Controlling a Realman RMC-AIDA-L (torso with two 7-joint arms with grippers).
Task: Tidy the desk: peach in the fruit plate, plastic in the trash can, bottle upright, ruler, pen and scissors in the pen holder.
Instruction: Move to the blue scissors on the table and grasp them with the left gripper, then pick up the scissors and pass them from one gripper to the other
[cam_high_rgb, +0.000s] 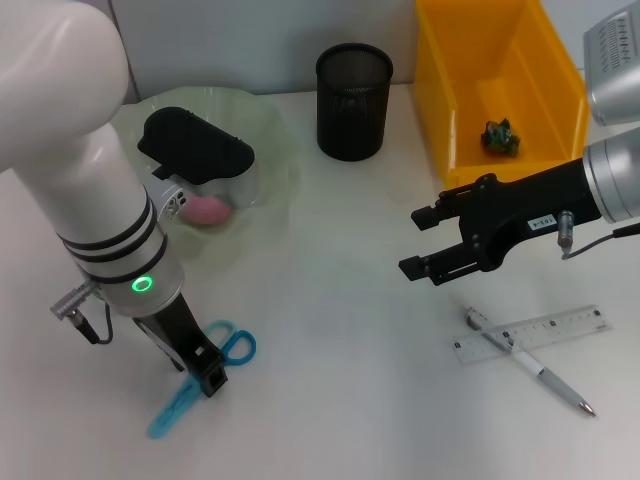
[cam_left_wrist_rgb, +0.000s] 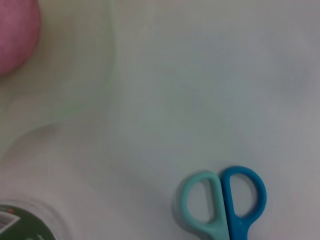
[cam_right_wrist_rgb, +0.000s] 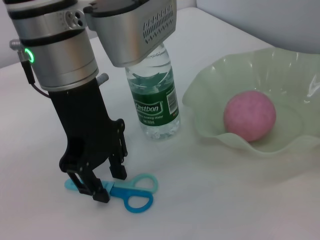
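The blue and teal scissors lie flat at the front left. My left gripper points straight down on them; in the right wrist view it is open, one finger on each side of the scissors. The scissor handles show in the left wrist view. The pink peach sits in the green fruit plate. The bottle stands upright beside the plate. The ruler and pen lie crossed at the front right. My right gripper is open and empty above the table.
The black mesh pen holder stands at the back centre. A yellow bin at the back right holds a crumpled green plastic piece. My left arm blocks most of the bottle in the head view.
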